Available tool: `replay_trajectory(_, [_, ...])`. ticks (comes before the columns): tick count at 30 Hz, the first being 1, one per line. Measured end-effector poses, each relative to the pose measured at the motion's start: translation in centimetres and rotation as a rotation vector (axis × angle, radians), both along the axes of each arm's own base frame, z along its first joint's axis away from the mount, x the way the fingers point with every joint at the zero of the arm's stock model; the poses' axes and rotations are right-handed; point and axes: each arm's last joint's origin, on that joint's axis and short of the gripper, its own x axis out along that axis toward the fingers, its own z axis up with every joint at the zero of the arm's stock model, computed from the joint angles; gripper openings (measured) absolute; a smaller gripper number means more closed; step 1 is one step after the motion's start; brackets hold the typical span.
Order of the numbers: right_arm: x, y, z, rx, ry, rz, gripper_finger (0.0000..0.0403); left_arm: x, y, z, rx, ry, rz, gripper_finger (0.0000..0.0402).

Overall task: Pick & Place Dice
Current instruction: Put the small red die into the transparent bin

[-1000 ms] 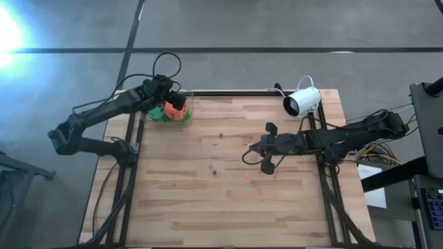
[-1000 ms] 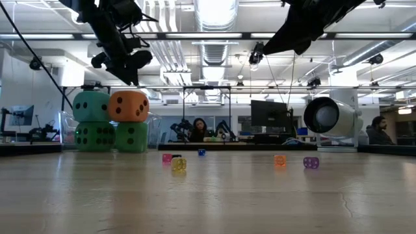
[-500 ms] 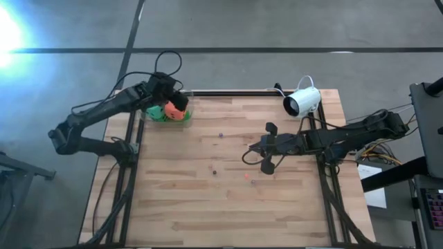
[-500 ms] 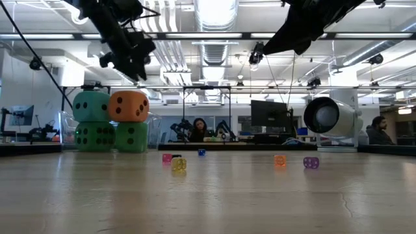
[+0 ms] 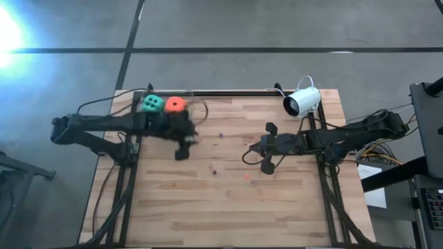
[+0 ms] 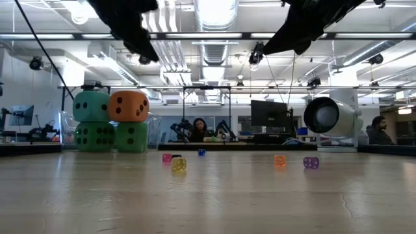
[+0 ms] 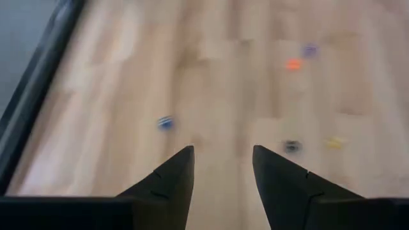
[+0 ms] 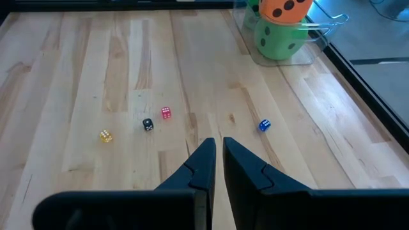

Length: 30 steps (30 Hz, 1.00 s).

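Several dice stand stacked at the table's far left corner. A teal die (image 6: 91, 106) rests on a green die (image 6: 95, 135), and beside them an orange die (image 6: 128, 106) rests on a second green die (image 6: 132, 136). From above only the teal (image 5: 151, 104) and orange (image 5: 176, 104) tops show. My left gripper (image 5: 182, 152) hangs above the bare table, nearer the middle than the stack, open with nothing between its fingers (image 7: 182, 182). My right gripper (image 5: 254, 146) waits right of the middle, its fingers (image 8: 206, 163) shut and holding nothing.
The lower dice stand in a clear tray (image 8: 319, 29). Several tiny coloured dice lie scattered mid-table: yellow (image 8: 106, 135), black (image 8: 147, 124), pink (image 8: 165, 112), blue (image 8: 264, 125). A white lamp (image 5: 302, 102) stands at the far right. A black rail (image 5: 228, 92) runs along the far edge.
My left gripper has swung away from above the orange die toward the table's middle, going right and toward the near edge, and has rolled as it went. The stacked dice have stayed where they were.
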Motion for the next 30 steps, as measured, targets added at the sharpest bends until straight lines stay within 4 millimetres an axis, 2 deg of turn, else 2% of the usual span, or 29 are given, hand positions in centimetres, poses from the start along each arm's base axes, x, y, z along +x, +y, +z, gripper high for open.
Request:
replay_trajectory(4, [0.0,0.0,0.0,0.0,0.0,0.0,0.0027,0.6,-3.4,-0.5,-0.006,-0.045,-0.063,0.0165])
replay_trajectory(8, [0.0,0.0,0.0,0.0,-0.001,0.0,0.0027,1.0,-5.1,-2.5,-0.03,-0.055,-0.075,0.0165])
replay_trajectory(18, [0.0,0.0,0.0,0.0,-0.001,0.0,0.0027,1.9,-5.4,-9.8,-0.104,-0.004,0.008,0.0164])
replay_trajectory(30, [0.0,0.0,0.0,0.0,-0.002,-0.001,0.0027,4.3,-5.7,-15.3,-0.119,0.092,0.048,0.0164])
